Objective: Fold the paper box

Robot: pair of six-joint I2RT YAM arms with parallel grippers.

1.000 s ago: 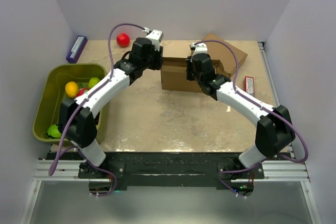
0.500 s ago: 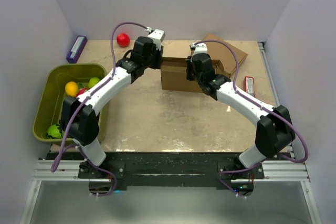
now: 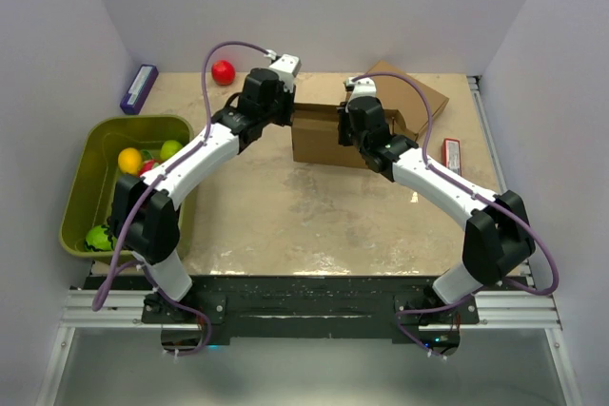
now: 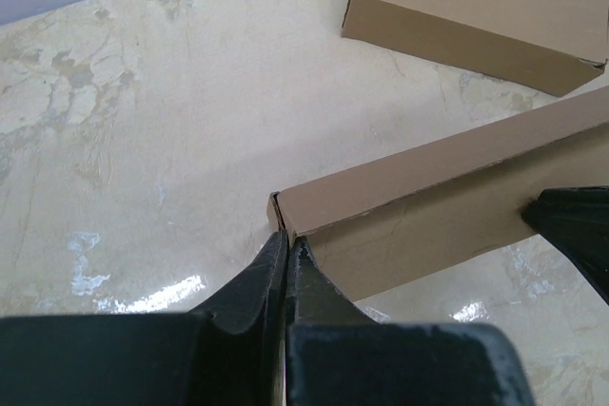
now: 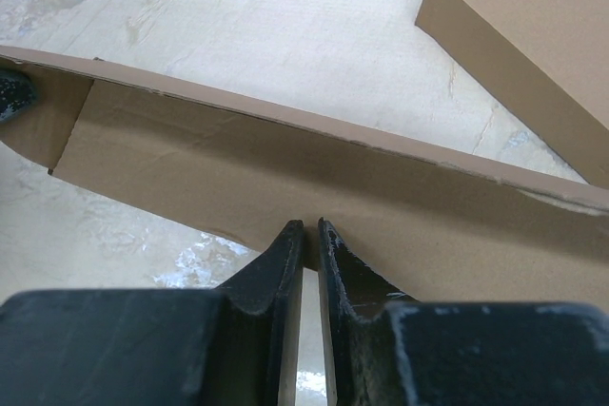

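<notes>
The paper box [image 3: 314,140] is a brown cardboard piece standing on the table between both arms. Its long wall [image 4: 428,221] runs to a corner at its left end. There my left gripper [image 4: 289,242] is shut, tips pinched on the end edge of that corner. My right gripper [image 5: 311,228] is shut on the lower edge of the box's long wall [image 5: 285,168], with only a narrow slit between its fingers. In the top view the left gripper [image 3: 291,109] is at the box's left end and the right gripper [image 3: 346,132] is over its right part.
A second, formed brown carton [image 3: 421,102] lies behind the box to the right. A red ball [image 3: 223,71] sits at the back. A green bin [image 3: 93,136] with fruit is at the left, a purple pack [image 3: 139,88] behind it, a red pack [image 3: 453,155] at the right.
My left gripper has closed at the box's left corner and shifted slightly toward it. The right arm and the box have stayed in place.
</notes>
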